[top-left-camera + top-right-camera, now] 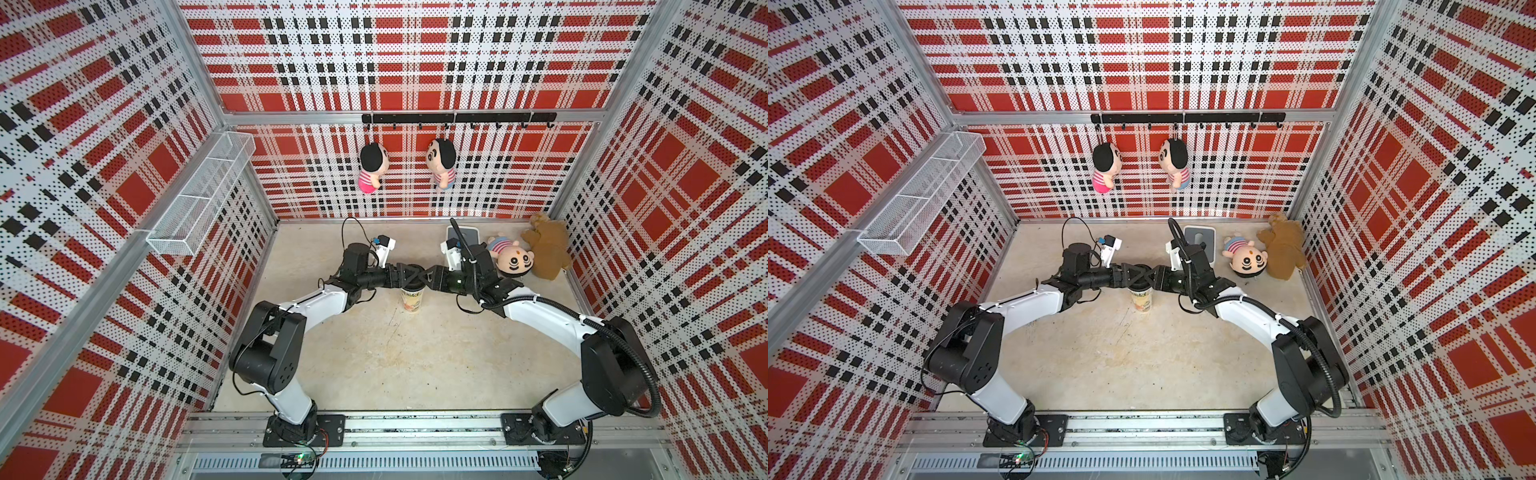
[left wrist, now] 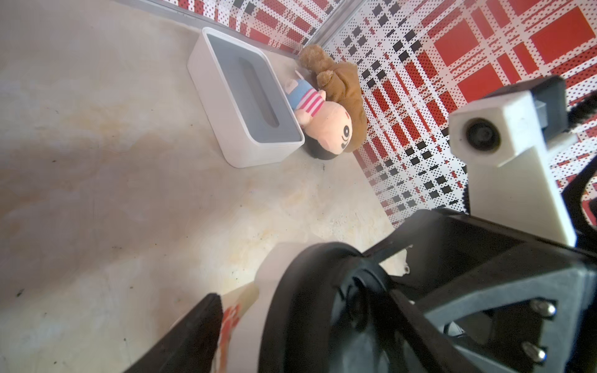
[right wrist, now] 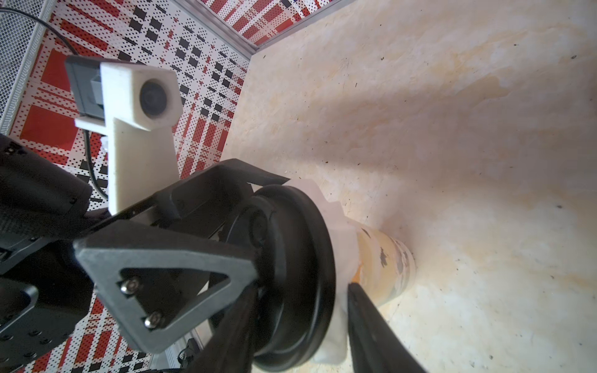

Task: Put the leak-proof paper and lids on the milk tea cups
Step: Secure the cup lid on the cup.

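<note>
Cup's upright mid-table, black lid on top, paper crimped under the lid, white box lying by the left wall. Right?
Not the box. The white box sits at the back by the right wall, next to the plush doll, as both top views show. The cup, black lid and paper are as you describe.

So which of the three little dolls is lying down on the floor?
The doll in the pink-striped top and blue bottoms, lying beside the brown teddy bear. The other two dolls hang from the black hook rail.
</note>
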You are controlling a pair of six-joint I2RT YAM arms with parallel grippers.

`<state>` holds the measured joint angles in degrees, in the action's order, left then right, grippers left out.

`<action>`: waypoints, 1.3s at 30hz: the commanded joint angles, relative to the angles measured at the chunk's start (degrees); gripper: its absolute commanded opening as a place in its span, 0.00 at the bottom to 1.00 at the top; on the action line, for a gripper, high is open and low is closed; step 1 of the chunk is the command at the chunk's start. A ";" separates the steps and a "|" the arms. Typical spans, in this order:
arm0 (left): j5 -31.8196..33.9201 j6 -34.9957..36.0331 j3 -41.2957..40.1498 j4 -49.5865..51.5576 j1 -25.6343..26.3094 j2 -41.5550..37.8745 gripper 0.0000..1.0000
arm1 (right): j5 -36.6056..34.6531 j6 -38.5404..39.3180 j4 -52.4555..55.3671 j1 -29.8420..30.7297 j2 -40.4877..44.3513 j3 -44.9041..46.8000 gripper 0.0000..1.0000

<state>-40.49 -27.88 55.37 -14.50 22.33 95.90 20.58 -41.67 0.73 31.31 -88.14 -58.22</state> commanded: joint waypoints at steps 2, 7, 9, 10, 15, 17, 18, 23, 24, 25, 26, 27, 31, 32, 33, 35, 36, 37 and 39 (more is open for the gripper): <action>-3.28 -3.29 0.20 2.93 -0.84 -1.53 0.86 | -4.32 0.70 6.96 -0.28 -4.09 2.50 0.46; -5.48 -9.13 -2.34 -5.74 -2.87 -3.85 0.89 | -4.12 1.06 7.18 -0.28 -4.42 2.41 0.46; -5.48 -9.56 -3.27 -6.70 -3.39 -4.77 0.89 | -4.05 1.22 7.33 -0.28 -4.54 2.33 0.45; -5.46 -9.63 -3.85 -6.98 -3.75 -5.18 0.89 | -3.98 1.31 7.39 -0.23 -4.61 2.32 0.45; -5.30 -10.77 -8.29 -9.32 -5.96 -6.83 0.88 | -4.05 1.50 7.68 -0.28 -4.60 2.14 0.45; -5.39 -11.35 -10.34 -10.55 -6.91 -7.25 0.86 | -3.97 1.59 7.71 -0.28 -4.67 2.05 0.45; -5.44 -11.57 -11.23 -11.16 -7.34 -7.43 0.84 | -3.97 1.59 7.71 -0.28 -4.69 2.03 0.45; -5.58 -12.11 -12.85 -12.66 -7.68 -6.92 0.79 | -3.79 1.76 7.71 -0.28 -4.76 2.14 0.45; -5.77 -12.03 -12.54 -12.74 -7.46 -6.63 0.79 | -3.79 1.77 7.63 -0.28 -4.76 2.13 0.45; -5.85 -11.95 -12.28 -12.74 -7.23 -6.31 0.78 | -3.73 1.77 7.62 -0.24 -4.68 2.19 0.45; -5.83 -11.85 -12.06 -12.74 -6.99 -6.00 0.78 | -3.78 1.77 7.57 -0.22 -4.61 2.23 0.45; -5.87 -11.85 -11.83 -12.74 -6.86 -5.78 0.78 | -3.79 1.77 7.53 -0.28 -4.55 2.31 0.45; -6.10 -11.92 -11.25 -12.74 -6.65 -4.38 0.75 | -3.71 1.94 7.53 -0.28 -4.41 2.36 0.45; -6.18 -11.93 -11.30 -12.74 -6.65 -4.13 0.74 | -3.70 2.03 7.52 -0.28 -4.52 2.47 0.45; -6.01 -11.94 -11.57 -12.74 -6.75 -3.97 0.73 | -3.70 2.03 7.53 -0.28 -4.52 2.48 0.45; -5.46 -11.94 -12.44 -12.74 -7.02 -4.07 0.72 | -3.62 2.12 7.47 -0.26 -4.70 2.49 0.45; -5.17 -11.94 -12.97 -12.74 -7.14 -3.96 0.72 | -3.62 2.10 7.44 -0.28 -4.70 2.48 0.45; -5.02 -11.94 -13.54 -12.74 -7.28 -3.97 0.71 | -3.62 2.08 7.23 -0.28 -4.76 2.58 0.45; -4.62 -11.85 -14.51 -12.74 -7.47 -3.83 0.70 | -3.62 2.12 7.11 -0.28 -4.87 2.67 0.45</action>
<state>-46.11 -40.27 42.39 -26.74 15.09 91.13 20.14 -41.23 -1.78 31.31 -89.34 -58.24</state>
